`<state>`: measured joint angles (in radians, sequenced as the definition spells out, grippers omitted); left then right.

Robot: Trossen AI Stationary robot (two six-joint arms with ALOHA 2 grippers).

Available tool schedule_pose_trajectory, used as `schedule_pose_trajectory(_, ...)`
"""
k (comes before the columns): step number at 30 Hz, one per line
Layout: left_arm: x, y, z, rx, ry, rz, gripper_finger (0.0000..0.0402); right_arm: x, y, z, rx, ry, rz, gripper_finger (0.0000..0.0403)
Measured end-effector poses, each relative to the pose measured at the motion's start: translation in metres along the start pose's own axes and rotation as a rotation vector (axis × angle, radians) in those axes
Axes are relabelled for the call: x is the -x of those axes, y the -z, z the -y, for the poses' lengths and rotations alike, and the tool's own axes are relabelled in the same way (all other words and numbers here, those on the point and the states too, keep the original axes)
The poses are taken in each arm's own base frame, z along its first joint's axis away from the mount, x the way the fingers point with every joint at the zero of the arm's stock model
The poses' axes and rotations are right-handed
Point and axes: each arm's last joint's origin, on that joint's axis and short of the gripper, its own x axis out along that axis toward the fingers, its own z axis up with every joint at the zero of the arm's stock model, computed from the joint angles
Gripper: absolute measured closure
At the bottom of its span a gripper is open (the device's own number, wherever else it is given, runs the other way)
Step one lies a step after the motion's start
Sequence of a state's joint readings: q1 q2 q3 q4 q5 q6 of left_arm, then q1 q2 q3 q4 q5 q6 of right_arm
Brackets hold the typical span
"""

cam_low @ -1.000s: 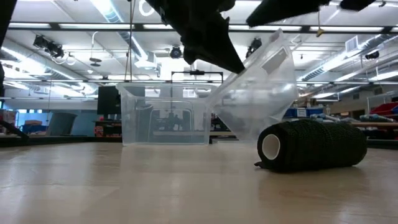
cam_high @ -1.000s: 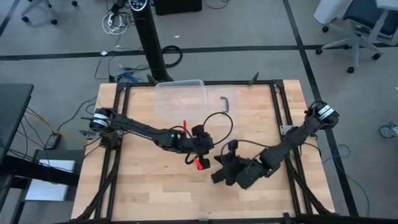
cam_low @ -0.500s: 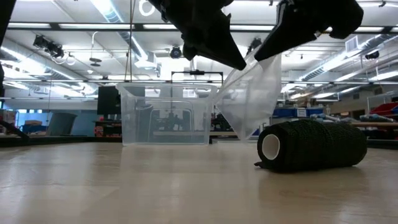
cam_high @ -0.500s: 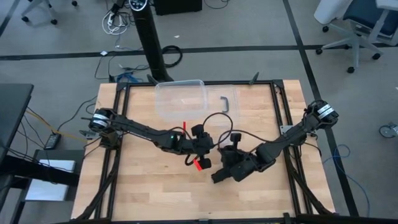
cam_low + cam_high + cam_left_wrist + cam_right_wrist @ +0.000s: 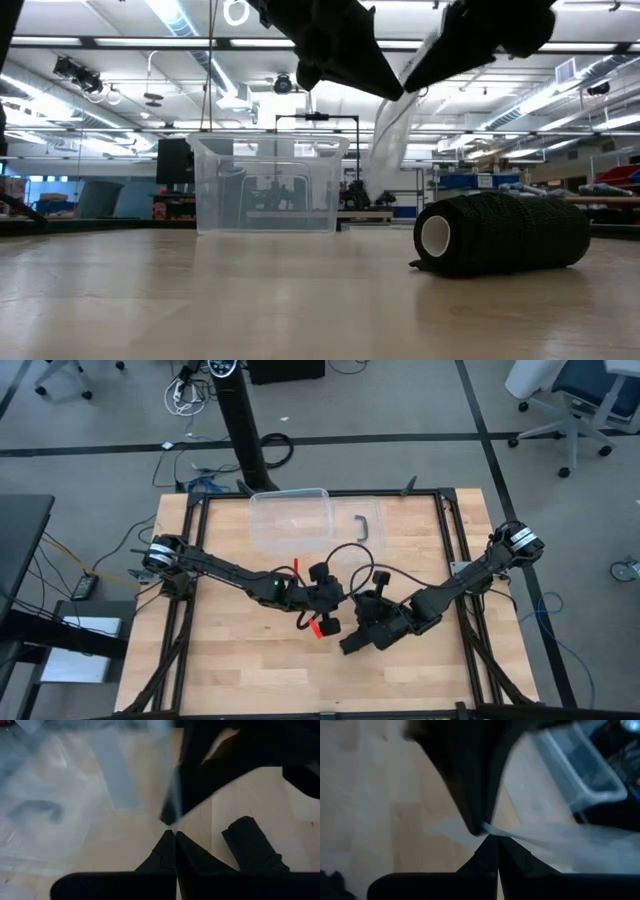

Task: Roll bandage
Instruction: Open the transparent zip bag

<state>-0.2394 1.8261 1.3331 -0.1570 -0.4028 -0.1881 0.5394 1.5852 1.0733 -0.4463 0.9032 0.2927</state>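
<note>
The bandage (image 5: pixel 500 233) is a black roll lying on its side on the wooden table, also in the high view (image 5: pixel 347 644) and the left wrist view (image 5: pixel 255 847). Above and a little behind it hangs a clear plastic bag (image 5: pixel 395 160). My left gripper (image 5: pixel 398 95) and my right gripper (image 5: pixel 408 88) meet tip to tip at the bag's top, both shut on it. From above, my left gripper (image 5: pixel 338 605) and my right gripper (image 5: pixel 360 610) stand close together at mid-table. My left gripper pinches the bag's top edge (image 5: pixel 174 800) between its two shut fingers, slanting down from the table's left. The bag hangs slack below it. My right gripper pinches the same top edge (image 5: pixel 506 834) right opposite, slanting down from the right, its fingertips almost against the left gripper's. The bag's lower end (image 5: pixel 386 205) hangs clear of the table.
A clear plastic box (image 5: pixel 290 520) stands at the table's far edge, with a clear plastic lid with a dark handle (image 5: pixel 364 525) lying on the wood to its right. Bare wood lies toward the near edge and the left.
My right gripper has swung toward my left gripper, rolling as it came, and now meets it at the bag's top. The bag, which bulged wide below my left gripper, now hangs as a narrow sheet. The bandage roll has kept still.
</note>
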Motion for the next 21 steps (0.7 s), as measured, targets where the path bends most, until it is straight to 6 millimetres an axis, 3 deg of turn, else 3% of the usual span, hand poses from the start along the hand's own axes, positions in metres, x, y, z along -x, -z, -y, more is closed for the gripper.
schedule_pose_trajectory(6,0.002,-0.001,0.003,-0.002,0.007,0.016,0.0401,-0.004,-0.001,0.002,-0.028,0.019,0.008,0.0402)
schedule_pose_trajectory(15,0.003,-0.002,0.005,0.004,-0.024,0.039,0.0401,-0.019,0.015,0.01,-0.157,0.064,-0.056,0.0402)
schedule_pose_trajectory(21,0.003,-0.002,0.006,0.004,-0.027,0.042,0.0401,-0.014,0.01,-0.001,-0.058,0.015,0.04,0.0401)
